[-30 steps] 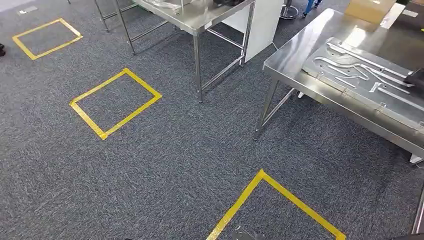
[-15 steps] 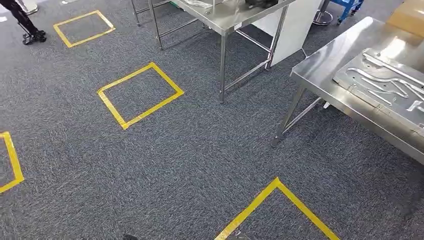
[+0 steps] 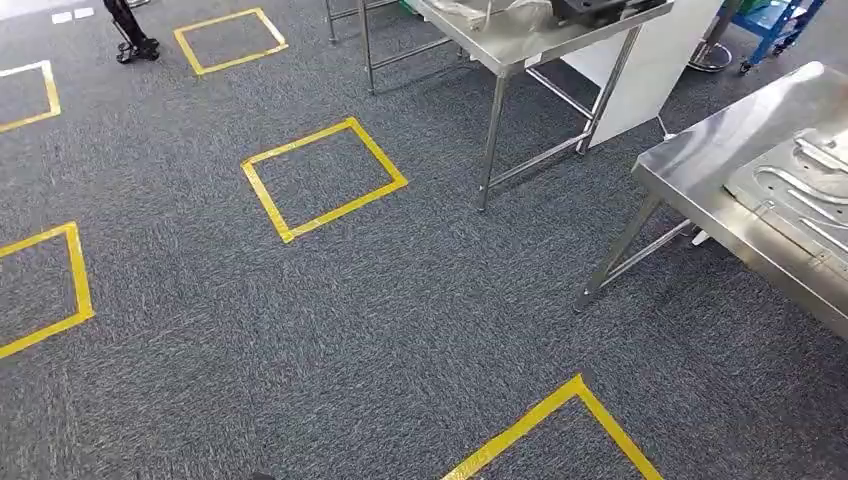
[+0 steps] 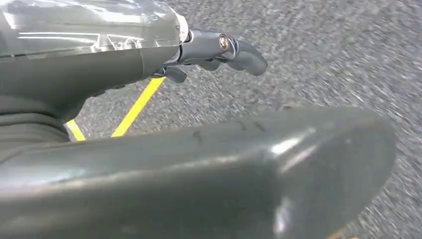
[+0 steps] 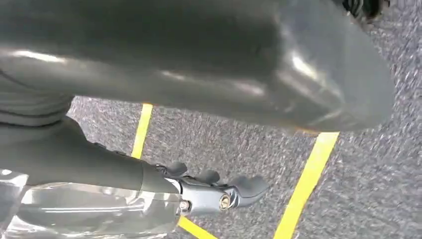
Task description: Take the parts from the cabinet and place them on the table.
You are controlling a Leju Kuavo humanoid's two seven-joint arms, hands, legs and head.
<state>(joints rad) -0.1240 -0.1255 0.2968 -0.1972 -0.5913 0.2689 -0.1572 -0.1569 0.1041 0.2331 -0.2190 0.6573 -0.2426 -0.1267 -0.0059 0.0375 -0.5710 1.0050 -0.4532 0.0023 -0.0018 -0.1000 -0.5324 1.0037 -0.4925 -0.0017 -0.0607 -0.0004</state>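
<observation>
A steel table (image 3: 700, 160) stands at the right edge of the head view. On it lies a metal fixture plate (image 3: 790, 190) with long shaped parts set in it. My left hand (image 4: 164, 164) hangs over the grey carpet, thumb and fingers (image 4: 224, 50) apart, holding nothing. My right hand (image 5: 164, 59) hangs the same way over yellow floor tape, its fingers (image 5: 219, 196) spread and empty.
A second steel table (image 3: 520, 40) stands at the back with a white panel (image 3: 650, 60) behind it and a blue cart (image 3: 780, 25) beyond. Yellow tape squares (image 3: 325, 180) mark the carpet. A black footed (image 3: 130, 30) stand is at the far left.
The camera has turned left: both tables and the tape squares have slid right in the picture, and more squares and a black footed stand have come in at the left.
</observation>
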